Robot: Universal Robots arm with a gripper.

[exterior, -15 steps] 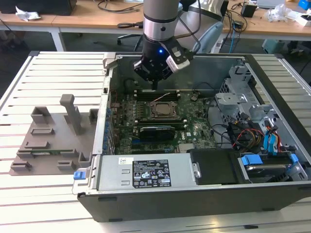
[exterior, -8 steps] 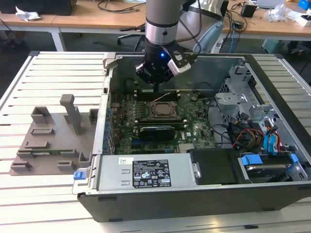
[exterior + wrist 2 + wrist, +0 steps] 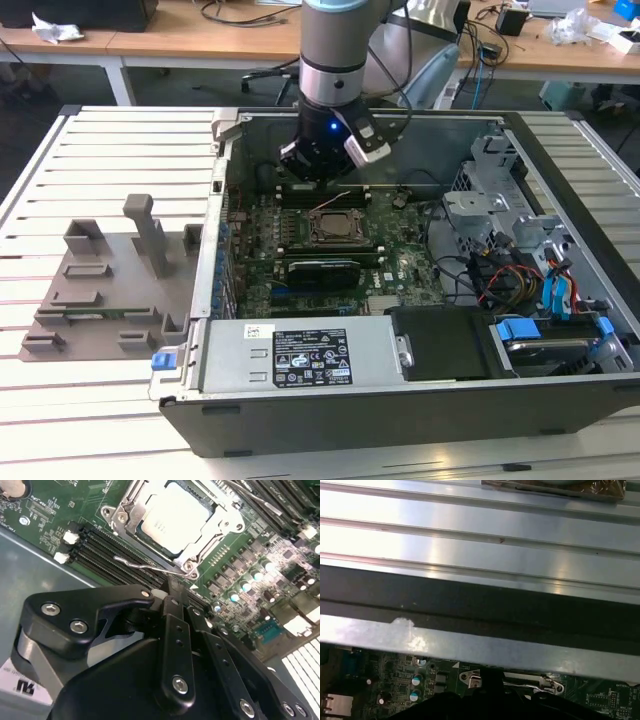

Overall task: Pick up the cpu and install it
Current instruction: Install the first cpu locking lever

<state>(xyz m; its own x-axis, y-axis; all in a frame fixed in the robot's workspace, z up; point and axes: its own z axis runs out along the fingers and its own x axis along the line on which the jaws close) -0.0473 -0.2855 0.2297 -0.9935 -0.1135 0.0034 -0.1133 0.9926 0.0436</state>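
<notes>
One open computer case (image 3: 309,375) is lying on the slatted table (image 3: 110,150), its green motherboard (image 3: 410,265) facing up. The gripper (image 3: 172,587) is hovering above the board with its fingers (image 3: 175,625) pressed together, holding nothing. The cpu (image 3: 175,512) is sitting in its socket frame (image 3: 222,522), just beside the fingertips.

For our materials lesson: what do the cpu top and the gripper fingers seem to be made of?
The cpu: pale silver top, probably brushed metal, with a dull matte sheen. The gripper fingers: black, semi-gloss, either coated metal or hard plastic, bolted with bright steel-looking screws.
</notes>
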